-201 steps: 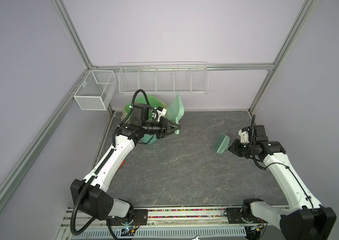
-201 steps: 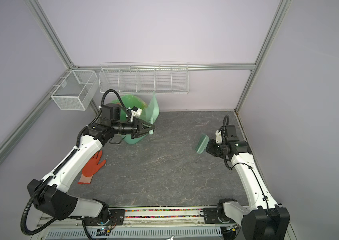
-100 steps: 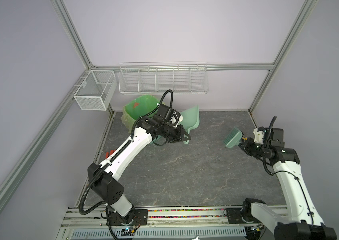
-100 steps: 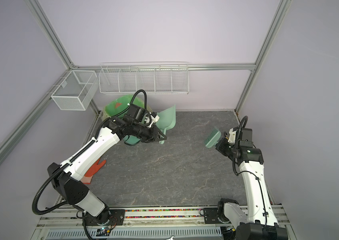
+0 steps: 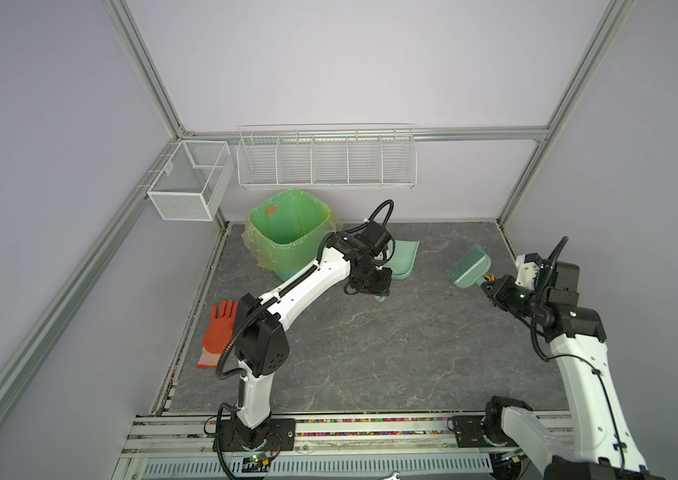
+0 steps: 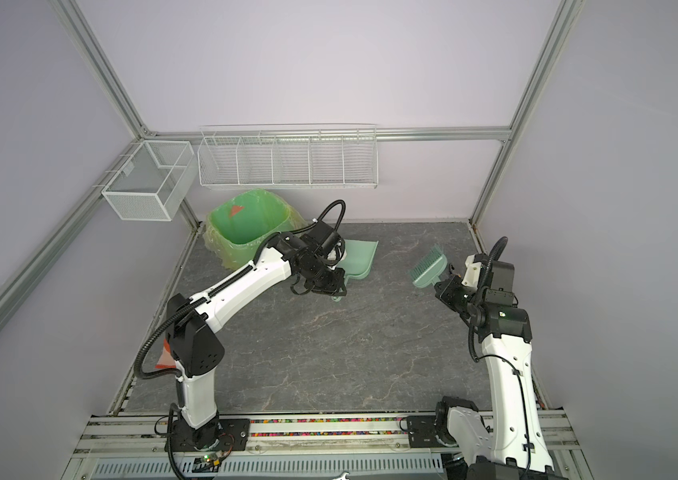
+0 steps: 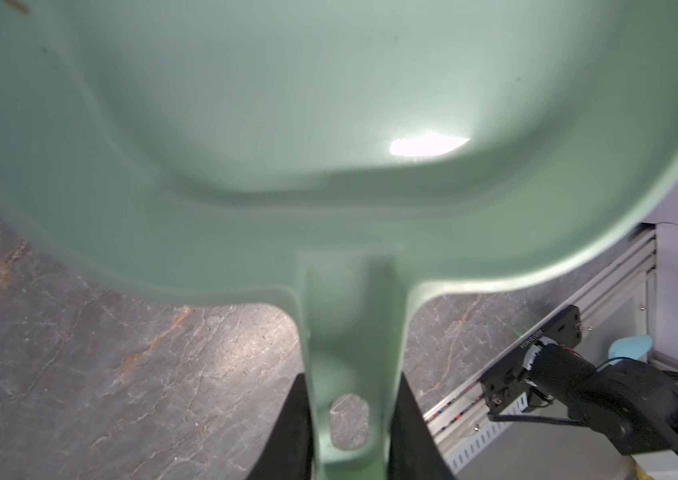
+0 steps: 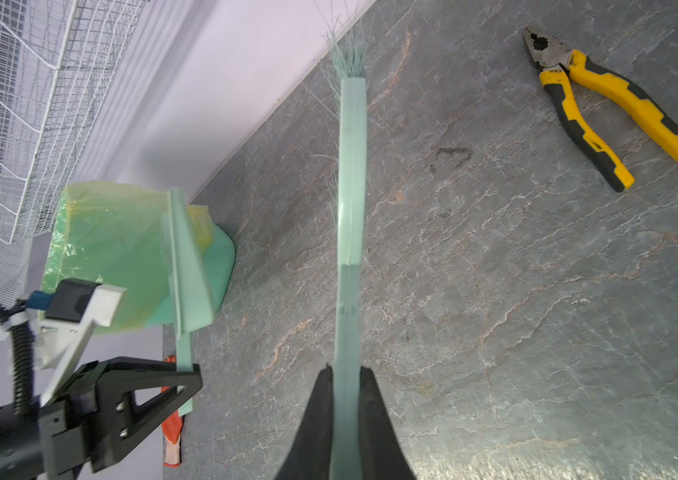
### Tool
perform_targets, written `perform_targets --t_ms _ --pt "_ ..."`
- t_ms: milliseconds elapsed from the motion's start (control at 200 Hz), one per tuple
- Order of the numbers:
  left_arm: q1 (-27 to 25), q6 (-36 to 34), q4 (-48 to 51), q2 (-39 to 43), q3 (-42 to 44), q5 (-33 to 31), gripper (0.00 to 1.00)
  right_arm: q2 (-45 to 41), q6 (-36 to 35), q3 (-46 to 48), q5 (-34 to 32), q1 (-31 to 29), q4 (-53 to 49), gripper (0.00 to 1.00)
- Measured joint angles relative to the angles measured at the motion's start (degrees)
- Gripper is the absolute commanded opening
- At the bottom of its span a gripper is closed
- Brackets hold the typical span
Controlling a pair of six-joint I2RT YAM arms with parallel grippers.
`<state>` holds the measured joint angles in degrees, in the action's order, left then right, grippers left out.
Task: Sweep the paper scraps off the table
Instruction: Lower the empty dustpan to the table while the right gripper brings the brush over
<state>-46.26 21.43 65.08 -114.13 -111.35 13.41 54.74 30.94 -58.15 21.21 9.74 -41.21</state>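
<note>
The left end effector is clamping narrowly on the handle of the dustpan, holding its pan just beside the lined bin at the back of the desk. The right end effector is pinching tight on the brush handle near the desk's right edge, bristles pointing toward the back wall. A glove is lying at the left edge, and pliers are lying on the desk near the brush. Where the paper scraps are lying cannot be told.
</note>
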Motion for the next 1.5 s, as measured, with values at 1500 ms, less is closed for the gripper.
perform_targets --t_ms 1500 --pt "0.0 -13.86 12.83 -32.37 -32.04 -6.08 0.0 9.33 11.37 6.49 6.95 -8.92 26.32 0.07"
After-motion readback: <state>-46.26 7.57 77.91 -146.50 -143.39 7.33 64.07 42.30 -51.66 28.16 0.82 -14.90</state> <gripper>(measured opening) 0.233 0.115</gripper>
